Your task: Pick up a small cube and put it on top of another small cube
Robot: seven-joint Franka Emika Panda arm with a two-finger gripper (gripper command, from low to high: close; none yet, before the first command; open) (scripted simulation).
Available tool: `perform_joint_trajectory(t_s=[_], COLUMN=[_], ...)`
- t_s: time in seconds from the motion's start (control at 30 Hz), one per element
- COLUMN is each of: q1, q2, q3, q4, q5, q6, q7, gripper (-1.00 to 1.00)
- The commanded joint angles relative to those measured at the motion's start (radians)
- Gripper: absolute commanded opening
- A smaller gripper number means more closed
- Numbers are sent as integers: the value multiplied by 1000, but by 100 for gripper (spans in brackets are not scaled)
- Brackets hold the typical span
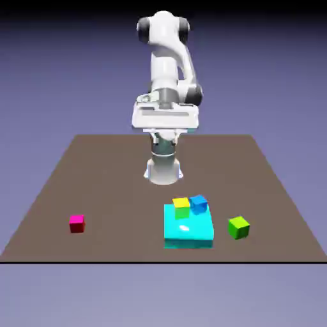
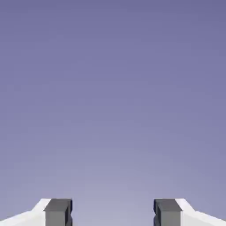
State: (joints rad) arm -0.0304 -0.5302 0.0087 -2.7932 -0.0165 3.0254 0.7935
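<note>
Two of the four small cubes lie on the brown table [image 1: 115, 179]. A magenta cube [image 1: 76, 223] sits alone near the exterior view's left. A green cube [image 1: 238, 227] sits to the right of a large cyan block [image 1: 188, 233]. A yellow cube [image 1: 181, 206] and a blue cube [image 1: 198, 204] stand side by side at the block's far edge, resting on it. My gripper [image 1: 165, 131] hangs high above the table, well behind the cubes. In the hand view the gripper [image 2: 113, 214] is open, with only the backdrop between its grey fingertips [image 2: 57, 212].
The robot's base [image 1: 164, 169] stands on the table behind the cyan block. The table's front edge runs just below the cubes.
</note>
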Motion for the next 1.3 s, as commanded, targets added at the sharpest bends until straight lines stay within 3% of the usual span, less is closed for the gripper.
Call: perform_joint_trajectory(t_s=[0.0, 0.8, 1.03, 1.07, 1.27], q1=[-35, -875, -778, -778, -865], q2=[33, 822, 1023, 1023, 842], q3=[7, 180, 53, 53, 167], q4=[14, 346, 411, 411, 352], q5=[-14, -340, -445, -445, -350], q6=[-10, -240, -99, -99, -225], q7=[44, 1082, 1171, 1171, 1091], gripper=[0, 0, 0, -100, -100])
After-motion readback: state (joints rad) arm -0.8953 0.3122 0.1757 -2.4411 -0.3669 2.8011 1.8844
